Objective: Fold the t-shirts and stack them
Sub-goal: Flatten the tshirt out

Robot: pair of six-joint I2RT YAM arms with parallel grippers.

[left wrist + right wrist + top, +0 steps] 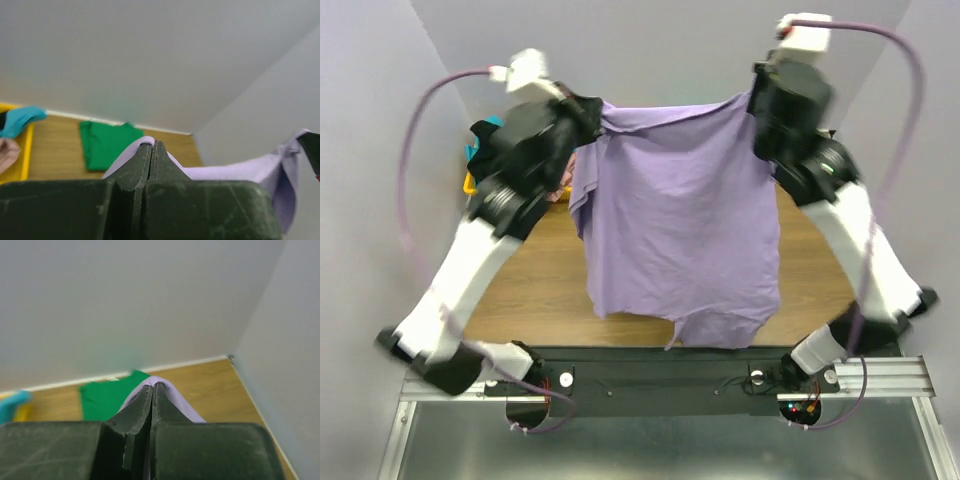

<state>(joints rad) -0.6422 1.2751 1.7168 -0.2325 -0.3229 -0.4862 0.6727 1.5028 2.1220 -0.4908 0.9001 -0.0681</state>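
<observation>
The lavender purple t-shirt (680, 220) hangs in the air between both arms, spread wide above the wooden table. My left gripper (592, 112) is shut on its top left corner; the cloth wraps over the tips in the left wrist view (152, 142). My right gripper (757, 100) is shut on the top right corner, with cloth over the tips (153, 385). A folded green t-shirt (105, 142) lies flat on the table at the back, also in the right wrist view (105, 397). A teal shirt (20, 120) and a dusty pink shirt (7, 152) lie in the tray. The black shirt (485, 130) shows partly behind the left arm.
A yellow plastic tray (24, 150) stands at the table's back left; its edge shows in the top view (468, 182). Grey walls enclose the table on the back and both sides. The wooden table (545, 285) shows below the hanging shirt.
</observation>
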